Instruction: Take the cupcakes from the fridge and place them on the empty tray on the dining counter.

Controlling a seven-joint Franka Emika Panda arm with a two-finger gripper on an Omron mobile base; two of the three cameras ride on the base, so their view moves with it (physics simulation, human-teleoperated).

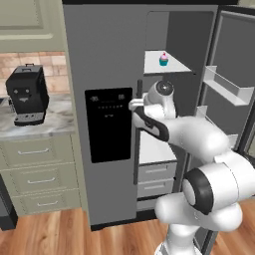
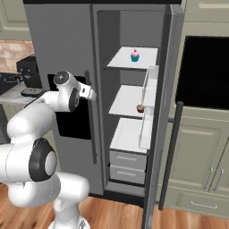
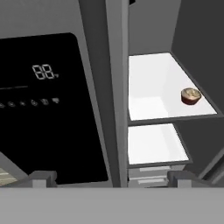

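Observation:
The grey fridge [image 1: 99,60] [image 2: 58,40] stands with its right door swung open and its dispenser door shut. One of the cupcakes, teal wrapper with pink frosting [image 1: 164,59] [image 2: 135,55], sits on the top white shelf. A second, brownish cupcake [image 2: 140,108] [image 3: 190,96] rests on the middle shelf near its right edge. My gripper [image 1: 135,105] [image 2: 91,93] [image 3: 111,178] is open and holds nothing. It hovers in front of the shut door's handle, left of the shelves and short of both cupcakes. The empty tray and the dining counter are out of view.
The open fridge door [image 1: 226,84] [image 2: 166,89] with its bins juts out on the right. A black coffee machine [image 1: 27,94] stands on a marble counter [image 1: 57,122] over sage-green drawers [image 1: 40,172] at the left. A black oven front [image 2: 203,71] sits right of the fridge.

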